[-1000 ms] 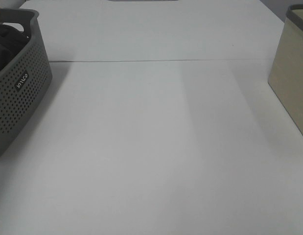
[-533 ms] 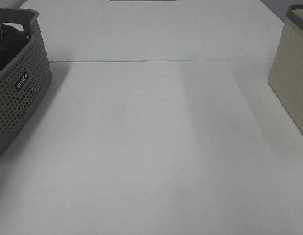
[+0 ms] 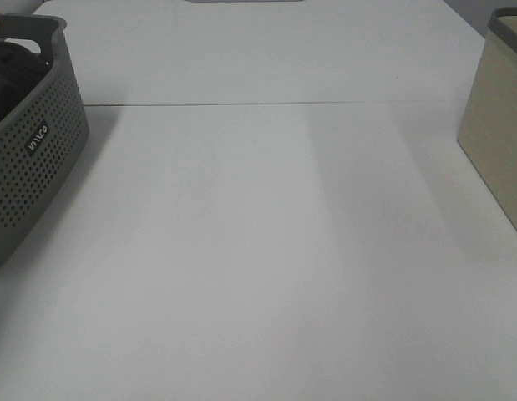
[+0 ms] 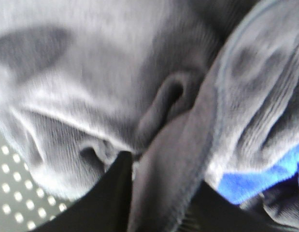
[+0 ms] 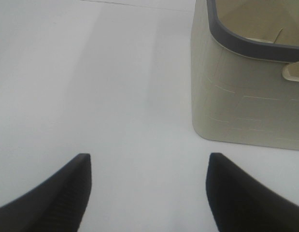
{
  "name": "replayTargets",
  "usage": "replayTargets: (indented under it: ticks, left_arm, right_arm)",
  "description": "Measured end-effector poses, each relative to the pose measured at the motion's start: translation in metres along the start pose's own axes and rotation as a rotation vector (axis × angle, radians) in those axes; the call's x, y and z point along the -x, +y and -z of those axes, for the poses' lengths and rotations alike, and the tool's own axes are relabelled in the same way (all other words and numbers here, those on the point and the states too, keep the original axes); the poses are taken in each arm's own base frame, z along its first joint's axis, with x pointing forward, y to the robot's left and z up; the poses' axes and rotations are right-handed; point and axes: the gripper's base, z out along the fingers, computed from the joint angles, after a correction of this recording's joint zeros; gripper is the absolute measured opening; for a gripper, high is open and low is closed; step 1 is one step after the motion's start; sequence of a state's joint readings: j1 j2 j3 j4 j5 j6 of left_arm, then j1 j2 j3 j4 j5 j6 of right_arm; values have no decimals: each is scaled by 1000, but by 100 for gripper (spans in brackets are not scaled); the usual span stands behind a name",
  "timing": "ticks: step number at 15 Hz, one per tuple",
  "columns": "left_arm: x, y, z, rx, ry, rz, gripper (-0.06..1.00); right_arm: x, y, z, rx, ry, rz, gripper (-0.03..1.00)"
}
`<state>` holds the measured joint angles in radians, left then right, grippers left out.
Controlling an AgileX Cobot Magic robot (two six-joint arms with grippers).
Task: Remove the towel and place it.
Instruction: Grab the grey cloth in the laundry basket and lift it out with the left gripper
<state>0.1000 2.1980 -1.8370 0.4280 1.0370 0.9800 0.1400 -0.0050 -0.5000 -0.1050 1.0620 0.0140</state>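
Down in grey basket [image 3: 32,159], L end effector [image 4: 161,176] pinching towel [image 4: 91,72] fold — R end effector [image 5: 147,188] part open, well above table [image 5: 67,72]

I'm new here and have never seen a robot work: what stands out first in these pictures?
A wide white table fills the high view, with a grey perforated basket at its left edge and a beige bin at its right. The left wrist camera sits close against a crumpled grey towel, a blue cloth peeking beside it.
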Motion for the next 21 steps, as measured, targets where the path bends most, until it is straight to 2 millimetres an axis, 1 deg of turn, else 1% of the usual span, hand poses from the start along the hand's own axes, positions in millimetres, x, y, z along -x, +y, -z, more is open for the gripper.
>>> replayTargets:
  ticks: [2,3,4,6,7,8,10,11,14,15,17,18,19,20,21]
  left_arm:
    - [-1,0,0,0,14,43,17]
    - [-1,0,0,-1,14,45,8]
    - [-1,1,1,1,13,47,1]
    - [-3,3,7,-3,19,59,0]
    - [-6,6,17,7,16,70,0]
    - [-7,9,30,25,4,82,0]
    - [-6,15,78,98,-62,108,0]
    - [-4,16,107,149,-106,113,0]
    - [-5,10,178,264,-196,115,0]
    - [-6,7,199,290,-220,116,0]
    - [-11,-2,242,351,-274,118,0]
    - [-9,-8,264,386,-315,109,0]
    - [-9,-12,275,406,-340,105,0]
    - [-9,-27,317,475,-431,87,0]
    - [-8,-36,335,504,-478,74,0]
  right_arm:
    - [0,0,0,0,0,0,66]
    - [0,0,0,0,0,0,66]
    - [0,0,0,0,0,0,66]
    - [0,0,0,0,0,0,66]
    - [0,0,0,0,0,0,66]
    - [0,0,0,0,0,0,66]
    - [0,0,0,0,0,0,66]
    - [0,0,0,0,0,0,66]
    - [0,0,0,0,0,0,66]
    - [0,0,0,0,0,0,66]
    - [0,0,0,0,0,0,66]
    - [0,0,0,0,0,0,66]
    - [0,0,0,0,0,0,66]
    - [0,0,0,0,0,0,66]
    - [0,-1,0,-6,0,3,66]
